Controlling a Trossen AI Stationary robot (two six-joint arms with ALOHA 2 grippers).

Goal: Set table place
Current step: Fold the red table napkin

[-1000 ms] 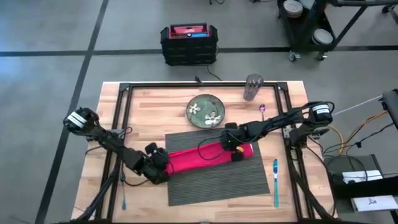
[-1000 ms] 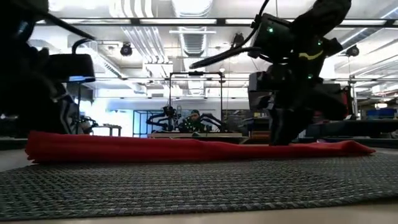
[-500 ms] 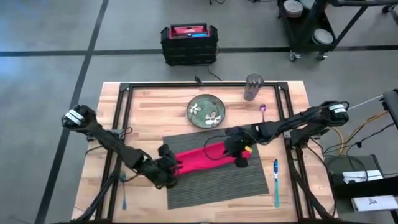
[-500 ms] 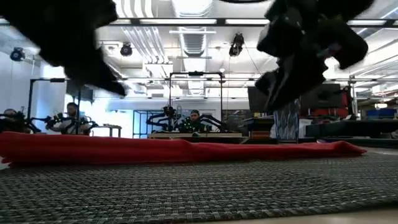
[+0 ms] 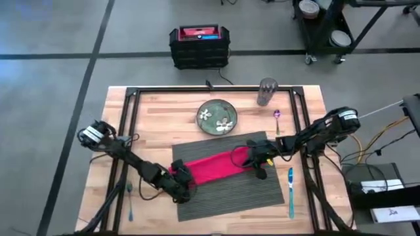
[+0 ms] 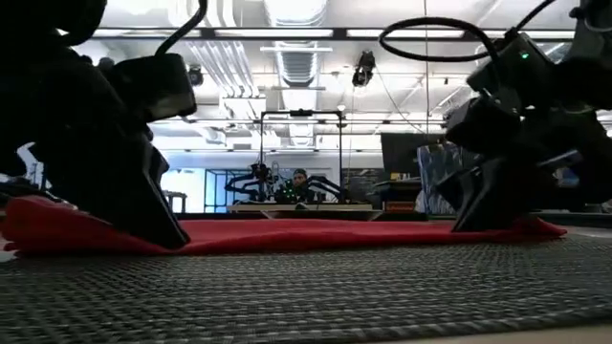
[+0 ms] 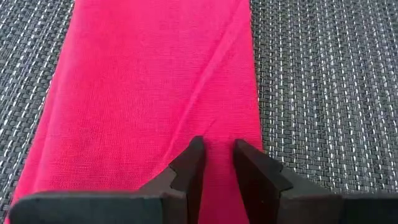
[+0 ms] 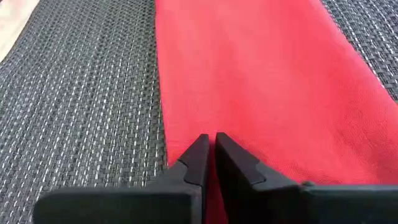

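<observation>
Two grippers sit at opposite ends of a red napkin (image 5: 213,168) that lies folded into a long strip across the grey placemat (image 5: 230,187). The placemat lies in the middle of the wooden surface (image 5: 154,108), on the near side of a green plate (image 5: 217,117) with white flowers.

The left gripper (image 5: 182,180) is low at the napkin's left end. In its wrist view the fingers (image 7: 189,163) are nearly closed, with a narrow gap between them, and a strip of red cloth shows in that gap; the tips press on the napkin close to its edge. The low view shows the cloth's end rising slightly by this gripper.

The right gripper (image 5: 258,162) is at the napkin's right end. Its wrist view shows the fingers (image 8: 198,155) almost together, pinching the cloth right at its long edge where it meets the placemat.

A blue-handled utensil (image 5: 291,191) lies on the wood just right of the placemat, and another (image 5: 130,203) lies well to the left. A glass (image 5: 266,92) stands near the far rail, with a small spoon (image 5: 277,118) just nearer than it. On the floor beyond the surface sits a black crate (image 5: 199,46).
</observation>
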